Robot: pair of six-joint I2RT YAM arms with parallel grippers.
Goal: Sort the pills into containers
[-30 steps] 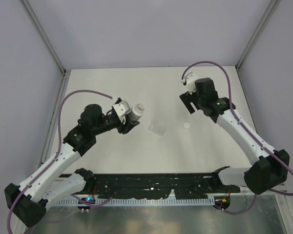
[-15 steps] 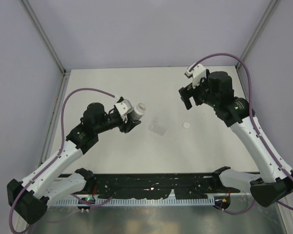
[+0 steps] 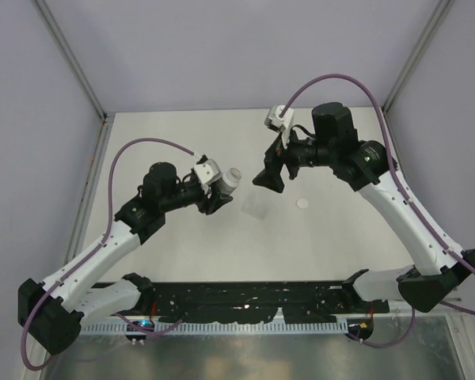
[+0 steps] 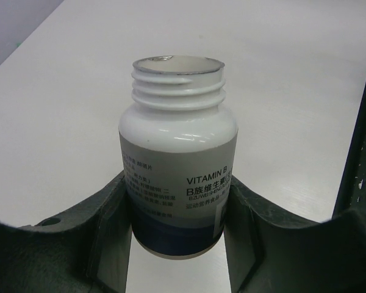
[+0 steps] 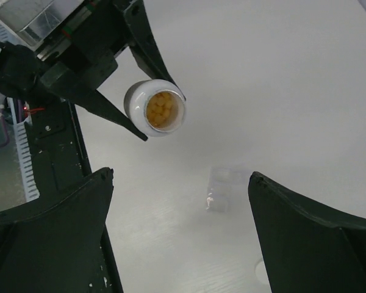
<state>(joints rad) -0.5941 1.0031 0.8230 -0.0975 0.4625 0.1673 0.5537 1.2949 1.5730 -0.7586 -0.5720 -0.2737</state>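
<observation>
My left gripper is shut on a white pill bottle with a blue-banded label, held off the table and tilted, its mouth uncapped. The left wrist view shows both fingers pressed against the bottle. In the right wrist view, small orange pills fill the bottle. A small clear packet lies flat on the table just right of the bottle. My right gripper hangs open above and behind the packet, with nothing between its fingers.
A small white round cap lies on the table right of the packet, and its edge shows as the cap low in the right wrist view. A black rail runs along the near edge. Grey walls enclose the table on three sides.
My right arm has swung left from the back right to the middle, over the packet. The left gripper has carried the bottle slightly right.
</observation>
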